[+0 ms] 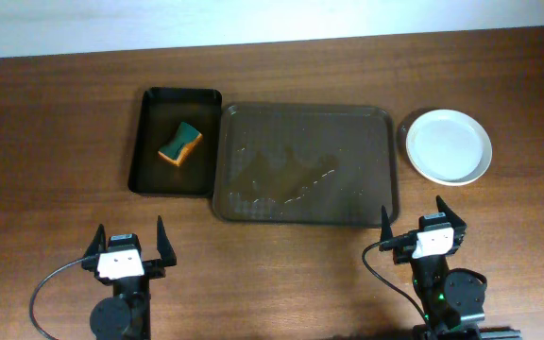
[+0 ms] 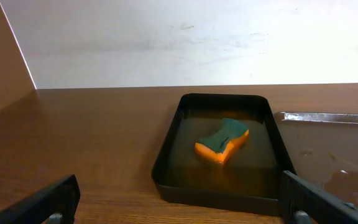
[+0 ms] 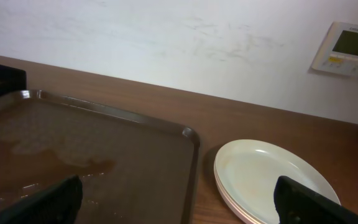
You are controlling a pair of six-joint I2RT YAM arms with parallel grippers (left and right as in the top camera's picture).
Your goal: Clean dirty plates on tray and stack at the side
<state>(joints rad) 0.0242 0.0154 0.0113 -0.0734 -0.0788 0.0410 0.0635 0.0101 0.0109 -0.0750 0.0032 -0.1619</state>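
- With the tray bare of plates and carrying only a wet film and a few pools, the cleaning looks finished to me; the plates sit stacked on the surface just right of the tray, clear of its rim, the top one plain white.
- From the right wrist view, layered rims show beneath that top plate; how many, I cannot make out.
- The left gripper hangs in front of the black tray's near-left corner, fingers spread wide and holding nothing; the right gripper hangs in front of the wet tray's near-right corner, likewise spread and empty.
- The sponge lies inside the black tray, which stands just left of the tray.
- As I read it, the step in hand is a closing check and rest; done well, that means both arms held on the near side of the tray, with no reach across the stack.
- Should a streak turn up, I'd send the left arm for the sponge, lifting clear of the black tray's wall; the right arm should brace the stack gently, never nudging it further right of the tray.
- Watch the wet tray; anything set there may slide.
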